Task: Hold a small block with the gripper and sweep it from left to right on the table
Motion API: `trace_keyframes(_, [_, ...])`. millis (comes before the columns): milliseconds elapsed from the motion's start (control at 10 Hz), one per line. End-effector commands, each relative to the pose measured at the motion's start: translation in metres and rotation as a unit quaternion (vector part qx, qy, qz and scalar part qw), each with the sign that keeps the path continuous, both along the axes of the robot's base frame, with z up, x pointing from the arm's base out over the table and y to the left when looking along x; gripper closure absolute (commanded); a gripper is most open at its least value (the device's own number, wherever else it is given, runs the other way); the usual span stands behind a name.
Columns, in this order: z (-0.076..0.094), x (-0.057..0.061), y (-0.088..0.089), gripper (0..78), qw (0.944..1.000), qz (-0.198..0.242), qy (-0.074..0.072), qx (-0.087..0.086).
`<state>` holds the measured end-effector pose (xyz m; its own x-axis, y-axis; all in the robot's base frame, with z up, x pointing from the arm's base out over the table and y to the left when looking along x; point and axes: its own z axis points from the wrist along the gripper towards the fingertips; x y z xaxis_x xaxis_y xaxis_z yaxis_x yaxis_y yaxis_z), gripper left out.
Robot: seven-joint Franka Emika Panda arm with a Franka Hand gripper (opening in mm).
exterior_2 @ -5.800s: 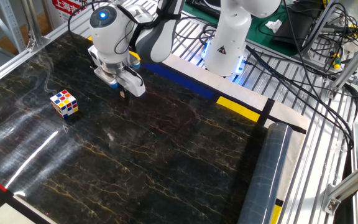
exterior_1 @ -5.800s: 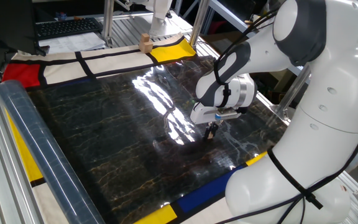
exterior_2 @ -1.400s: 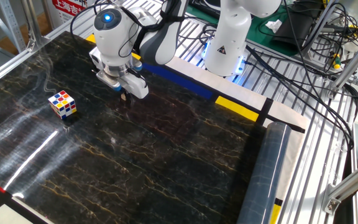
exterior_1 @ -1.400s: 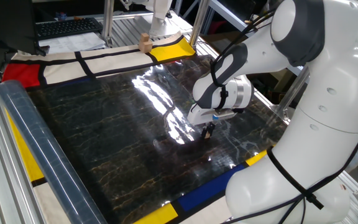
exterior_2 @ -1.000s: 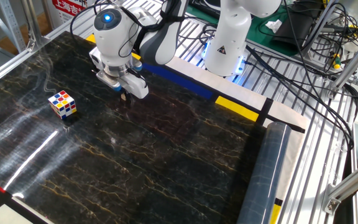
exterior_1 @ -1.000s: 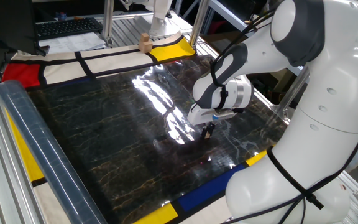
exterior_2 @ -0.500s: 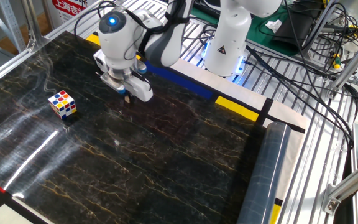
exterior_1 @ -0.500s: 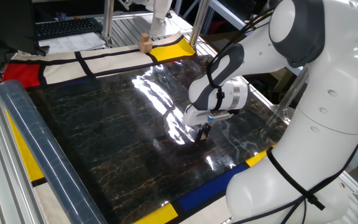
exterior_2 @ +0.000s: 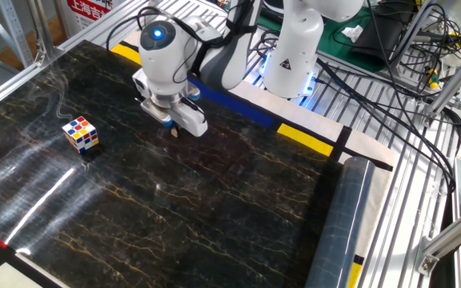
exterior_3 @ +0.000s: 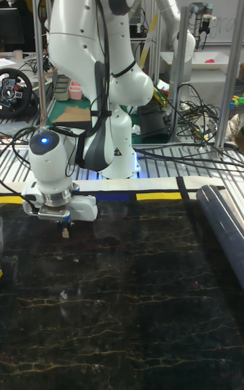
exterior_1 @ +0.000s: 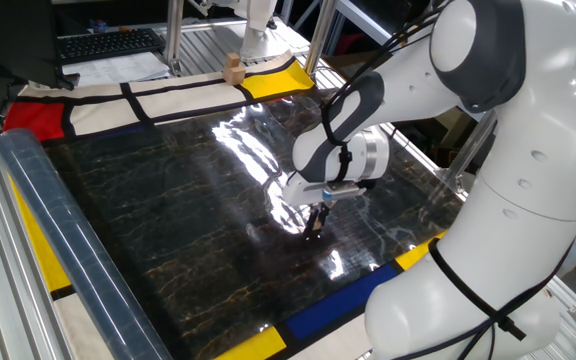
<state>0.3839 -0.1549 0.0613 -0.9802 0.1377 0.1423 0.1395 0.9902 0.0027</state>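
Note:
My gripper (exterior_1: 314,228) points straight down at the black marble table (exterior_1: 168,200), its tips at or just above the surface near the blue and yellow edge. In the other fixed view the gripper (exterior_2: 174,131) is shut on the small block (exterior_2: 174,134), a tiny tan cube showing between the dark fingers. The tall fixed view shows the same grip: gripper (exterior_3: 64,229) closed around the small block (exterior_3: 64,233) over the table (exterior_3: 135,295). In the one fixed view the block is too small to make out.
A multicoloured puzzle cube (exterior_2: 82,134) sits on the marble to the gripper's left in the other fixed view. A taller tan wooden block (exterior_1: 233,68) stands on the far border panel. A grey rolled tube (exterior_1: 58,230) lies along one table edge, also seen as tube (exterior_2: 342,224).
The gripper has slid with the small block across the table, rightward in the other fixed view and away from the puzzle cube. The cube has not moved.

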Motion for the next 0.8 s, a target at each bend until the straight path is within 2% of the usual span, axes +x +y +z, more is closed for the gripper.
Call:
trace_keyframes(100, [-0.001, -0.001, 0.003, 76.4, 1.0, -0.004, 0.001, -0.001])
trace_keyframes(400, [-0.002, 0.0, -0.001, 76.4, 1.0, -0.003, 0.0, -0.005])
trace_keyframes(800, [-0.01, 0.001, -0.027, 76.4, 0.9998, 0.019, -0.006, -0.003])
